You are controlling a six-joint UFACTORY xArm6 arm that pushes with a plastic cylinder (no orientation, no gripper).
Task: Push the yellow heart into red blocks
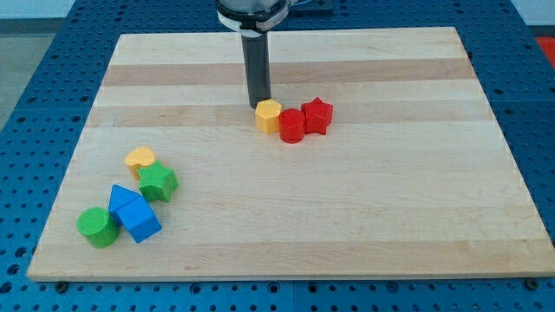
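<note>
The yellow heart (140,158) lies at the view's left on the wooden board, touching a green star (158,182) below it. Two red blocks sit near the middle: a red cylinder and a red star (317,115), touching each other. A yellow hexagon (269,115) touches the left side of the red cylinder. My tip (259,105) stands just above and to the left of the yellow hexagon, at or nearly touching its top edge. It is far to the right of the yellow heart.
Two blue blocks (133,211) lie together at the lower left, with a green cylinder (97,226) to their left. The board's (347,243) edges border a blue perforated table.
</note>
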